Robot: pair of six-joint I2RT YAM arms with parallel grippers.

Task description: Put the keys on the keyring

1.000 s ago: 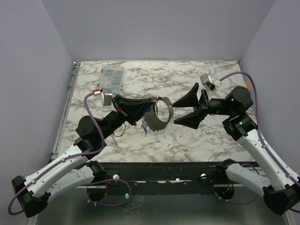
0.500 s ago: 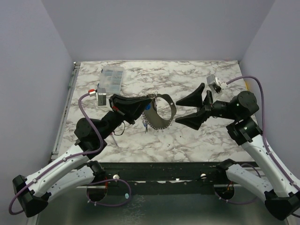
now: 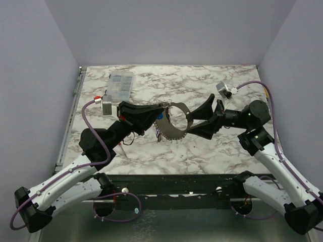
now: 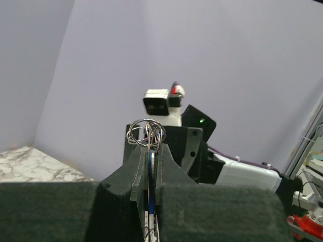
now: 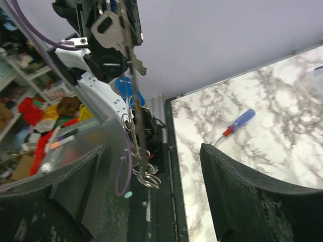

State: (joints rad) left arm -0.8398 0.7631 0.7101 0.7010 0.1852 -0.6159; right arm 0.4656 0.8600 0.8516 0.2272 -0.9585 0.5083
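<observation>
Centre frame, the left fingers (image 3: 145, 115) clamp the large thin grey metal keyring (image 3: 187, 116); the right fingers (image 3: 204, 107), wide open and empty, bracket its right rim.

The keyring (image 3: 182, 108) is thin grey metal with a beaded, dully shining rim. One of the keys (image 5: 112, 27) is bare silvery metal; another has a smooth blue plastic head. The left gripper (image 4: 153, 149) and right gripper (image 5: 151, 149) have matt black, finely grainy fingers. The table (image 3: 212, 146) is smooth marbled white and grey; the box (image 3: 121, 84) is clear plastic.
</observation>
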